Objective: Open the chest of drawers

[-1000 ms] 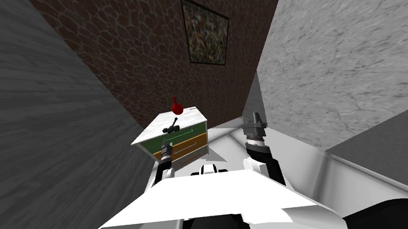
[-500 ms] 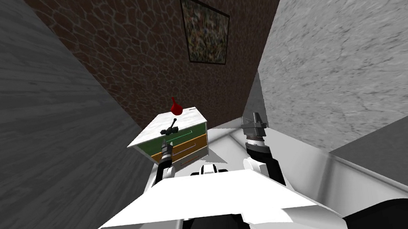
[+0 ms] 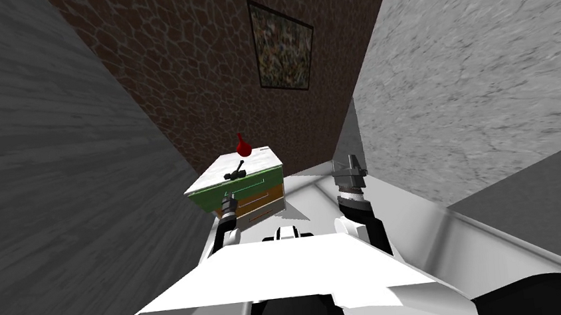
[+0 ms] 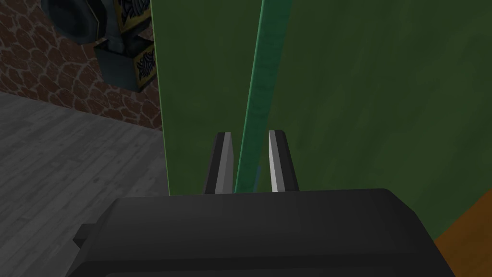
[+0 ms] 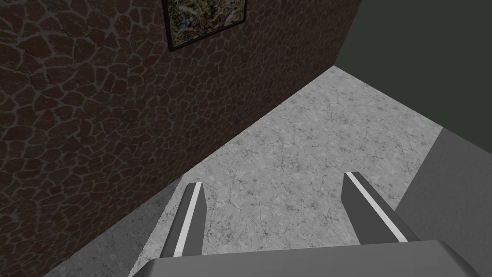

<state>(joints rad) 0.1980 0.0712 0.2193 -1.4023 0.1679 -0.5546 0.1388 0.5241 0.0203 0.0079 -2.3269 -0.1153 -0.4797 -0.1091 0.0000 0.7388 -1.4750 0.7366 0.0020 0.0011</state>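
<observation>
Left pincer [image 4: 250, 137] is clamped snug on the thin green handle [image 4: 262, 72] of the top drawer [image 4: 365, 96] of the chest of drawers [image 3: 243, 167], which sits against the brown stone wall [image 3: 193, 56] just ahead, while the right pincer [image 5: 274, 180] hangs wide open, holding nothing.

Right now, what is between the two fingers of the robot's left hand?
A thin green handle on the green drawer front. The left gripper is shut on it, a finger on each side. The left wrist view shows this.
</observation>
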